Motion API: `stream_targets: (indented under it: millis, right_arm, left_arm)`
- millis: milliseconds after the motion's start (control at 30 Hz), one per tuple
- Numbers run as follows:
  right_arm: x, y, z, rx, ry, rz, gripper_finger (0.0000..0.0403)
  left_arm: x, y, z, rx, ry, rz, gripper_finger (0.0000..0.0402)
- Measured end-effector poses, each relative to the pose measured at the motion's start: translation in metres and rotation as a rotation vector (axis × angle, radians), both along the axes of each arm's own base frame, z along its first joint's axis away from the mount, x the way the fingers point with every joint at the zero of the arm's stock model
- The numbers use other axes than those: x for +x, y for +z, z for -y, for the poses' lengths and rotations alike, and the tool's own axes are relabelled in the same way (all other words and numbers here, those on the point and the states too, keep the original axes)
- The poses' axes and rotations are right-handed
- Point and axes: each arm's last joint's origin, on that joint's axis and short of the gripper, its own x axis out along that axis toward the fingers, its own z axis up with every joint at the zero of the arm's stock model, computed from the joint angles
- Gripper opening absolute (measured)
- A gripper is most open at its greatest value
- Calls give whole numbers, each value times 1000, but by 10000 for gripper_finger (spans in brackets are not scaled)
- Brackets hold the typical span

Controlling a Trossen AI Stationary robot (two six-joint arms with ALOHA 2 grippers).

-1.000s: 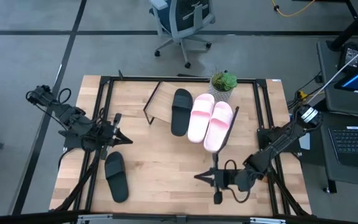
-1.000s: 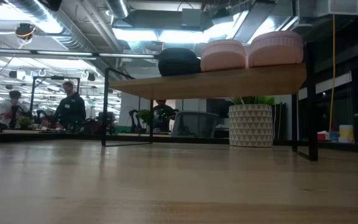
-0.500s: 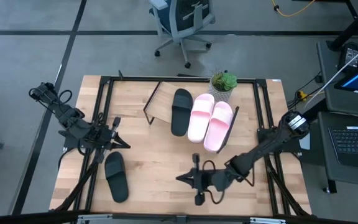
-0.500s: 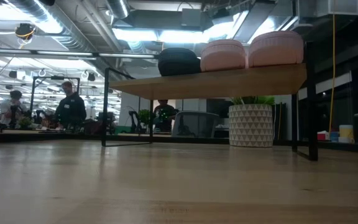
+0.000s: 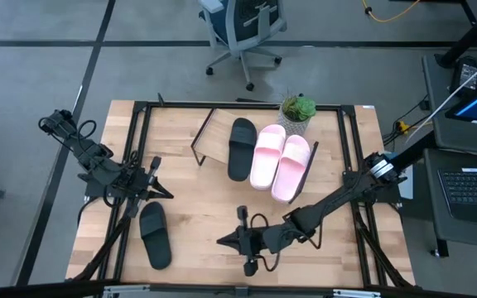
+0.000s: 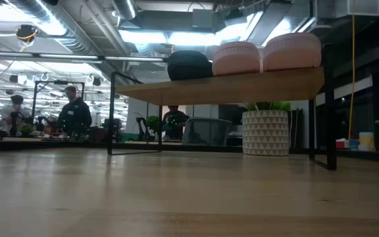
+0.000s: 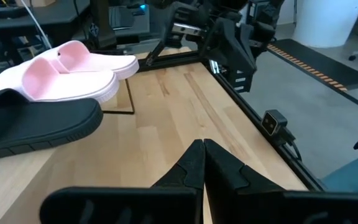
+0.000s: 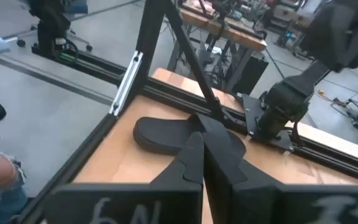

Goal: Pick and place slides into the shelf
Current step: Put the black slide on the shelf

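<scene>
One black slide (image 5: pixel 155 234) lies flat on its sole on the tabletop near the left near corner; it also shows in the right wrist view as the black slide (image 8: pixel 163 135). The shelf (image 5: pixel 214 136) stands at the far middle. On its board rest another black slide (image 5: pixel 240 147) and two pink slides (image 5: pixel 267 156) (image 5: pixel 291 167), side by side. My right gripper (image 5: pixel 220 242) is shut, stretched high across the near side, pointing at the lone slide from its right, a little short of it. My left gripper (image 5: pixel 169 195) is shut, just beyond that slide's far end.
A potted plant (image 5: pixel 297 109) stands at the shelf's far right corner. A black metal frame (image 5: pixel 139 149) runs around the table's edges. An office chair (image 5: pixel 243 29) stands on the floor beyond the far edge. People work at benches (image 6: pixel 71 118) in the room behind.
My right arm has reached steadily toward the table's left along the near side, its shut gripper closing on the black slide on the tabletop. The slides and the shelf have stayed where they were.
</scene>
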Motion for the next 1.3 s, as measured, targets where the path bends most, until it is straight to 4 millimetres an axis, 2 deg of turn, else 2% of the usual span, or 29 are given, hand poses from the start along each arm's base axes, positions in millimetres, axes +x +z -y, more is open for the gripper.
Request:
stream_targets:
  millis: [267,567,733,1000,1100,1200,1300]
  right_arm:
    - [34,-3,-1,-7,-8,-27,5]
    - [78,-22,-1,-71,17,-137,5]
    - [100,-17,-2,-115,10,-196,5]
    - [103,-8,-2,-88,-12,-260,3]
    - [101,-12,-1,-58,-31,-295,3]
    - [100,-14,3,-50,-122,-308,2]
    - [101,-15,7,-40,-188,-304,2]
  left_arm:
    - [-1,0,2,-14,-55,-11,0]
    - [-1,0,2,-20,-76,-14,0]
    - [-1,0,2,-20,-77,-14,0]
    - [-3,-1,4,-39,-87,-33,0]
    - [-7,3,3,-33,-56,-118,0]
    - [-9,11,3,-12,15,-196,0]
    - [-7,16,11,-1,22,-258,0]
